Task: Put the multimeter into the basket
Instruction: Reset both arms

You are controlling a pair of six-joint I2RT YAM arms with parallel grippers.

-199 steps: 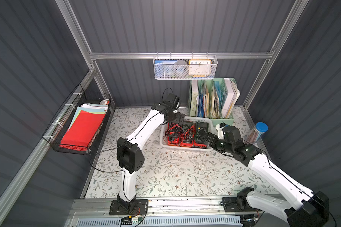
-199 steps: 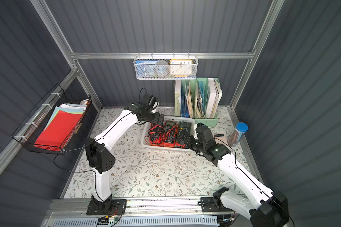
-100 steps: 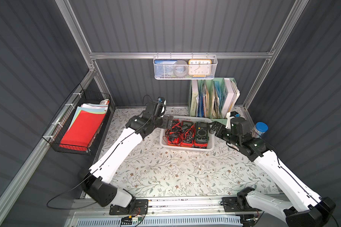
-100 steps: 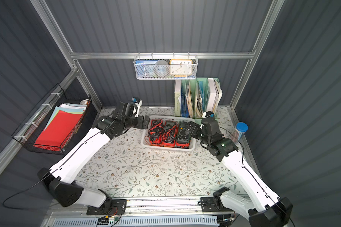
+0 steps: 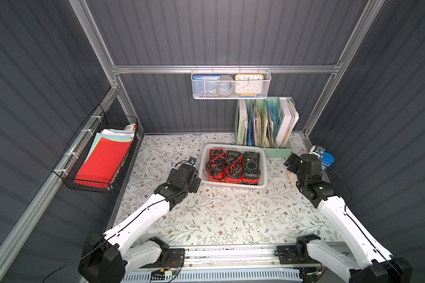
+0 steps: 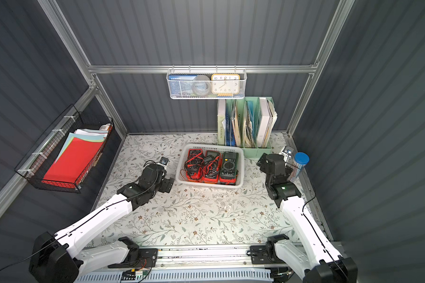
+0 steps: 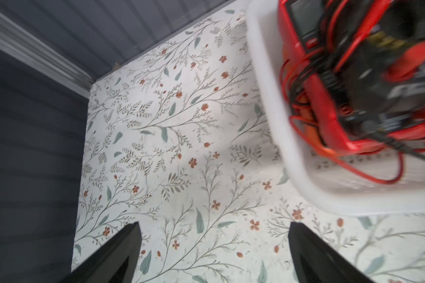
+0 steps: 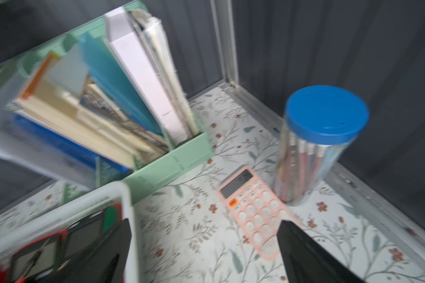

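Observation:
The white perforated basket [image 5: 232, 184] stands mid-table, seen in both top views, its other rim point [image 6: 209, 185]. Three multimeters lie side by side in it: two red ones [image 5: 216, 164] [image 5: 233, 167] tangled in red and black leads, and a dark one [image 5: 251, 167]. My left gripper [image 5: 195, 183] hangs open and empty beside the basket's front-left corner; the left wrist view shows bare table between its fingers [image 7: 214, 227] and the basket rim [image 7: 268, 98]. My right gripper [image 5: 290, 163] is open and empty to the right of the basket [image 8: 205, 223].
A pink calculator [image 8: 253, 210] and a blue-lidded pencil jar [image 8: 324, 110] sit close under the right gripper. A green file holder [image 5: 263, 122] stands behind the basket. A white wire basket [image 5: 231, 84] hangs on the back rail, a black wire basket [image 5: 101, 156] of papers on the left wall.
Both arms have drawn back from the basket: the left gripper from over its back-left to its front-left corner, the right gripper from its right edge out to the right. Both stayed open.

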